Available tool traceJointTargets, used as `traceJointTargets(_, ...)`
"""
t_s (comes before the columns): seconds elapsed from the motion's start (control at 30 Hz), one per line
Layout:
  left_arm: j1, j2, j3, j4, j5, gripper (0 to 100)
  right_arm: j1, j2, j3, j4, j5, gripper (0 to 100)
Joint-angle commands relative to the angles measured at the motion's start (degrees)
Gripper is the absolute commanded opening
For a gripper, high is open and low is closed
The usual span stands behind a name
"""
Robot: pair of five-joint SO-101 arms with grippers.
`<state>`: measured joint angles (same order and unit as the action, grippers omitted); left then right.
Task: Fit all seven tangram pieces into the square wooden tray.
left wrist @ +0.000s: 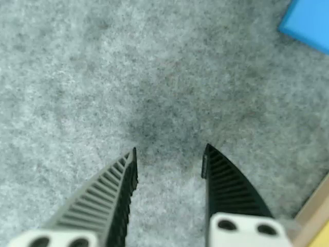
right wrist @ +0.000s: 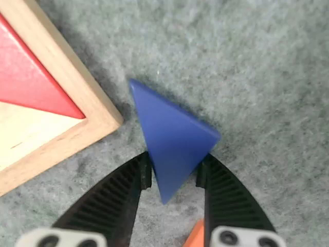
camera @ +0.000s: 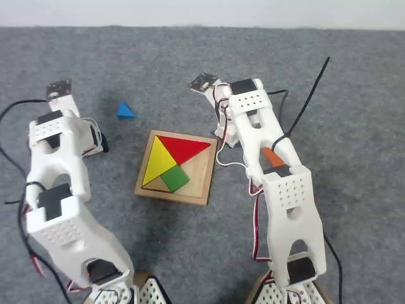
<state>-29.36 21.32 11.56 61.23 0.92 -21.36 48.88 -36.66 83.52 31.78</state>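
The square wooden tray (camera: 204,170) lies between the arms and holds a red triangle (camera: 183,148), a yellow triangle (camera: 161,162) and a green square (camera: 174,178). My right gripper (right wrist: 175,164) sits just off the tray's corner (right wrist: 77,98), open around the narrow end of a dark blue triangle (right wrist: 172,134) that rests on the carpet. A light blue triangle (camera: 125,111) lies beyond the tray's far left side, and its edge (left wrist: 308,23) shows in the left wrist view. My left gripper (left wrist: 170,151) hangs open over bare carpet to the left of both that piece and the tray.
An orange piece (camera: 273,156) lies right of the tray, partly under the right arm; its tip (right wrist: 193,237) shows by the right gripper. The tray's edge (left wrist: 314,218) is close beside my left gripper. Grey carpet covers the table.
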Motion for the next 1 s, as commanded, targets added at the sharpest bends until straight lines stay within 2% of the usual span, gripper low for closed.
traceJointTargets(0.0,-0.2,-4.1,-0.1,-0.9,-0.7,20,0.7,-1.0,-2.9,-0.7,1.7,16.6)
traceJointTargets(0.23,-0.2,-4.1,-0.1,-1.0,-0.7,20,-0.1,-0.7,-6.9,-0.2,6.7,27.9)
traceJointTargets(0.43,-0.2,-4.1,-0.1,-1.0,-0.7,20,-3.0,-0.7,-7.3,-0.7,8.7,26.6)
traceJointTargets(0.97,-0.1,-4.1,-0.1,-0.9,-0.7,20,-1.4,2.3,-7.4,-1.8,11.7,26.3)
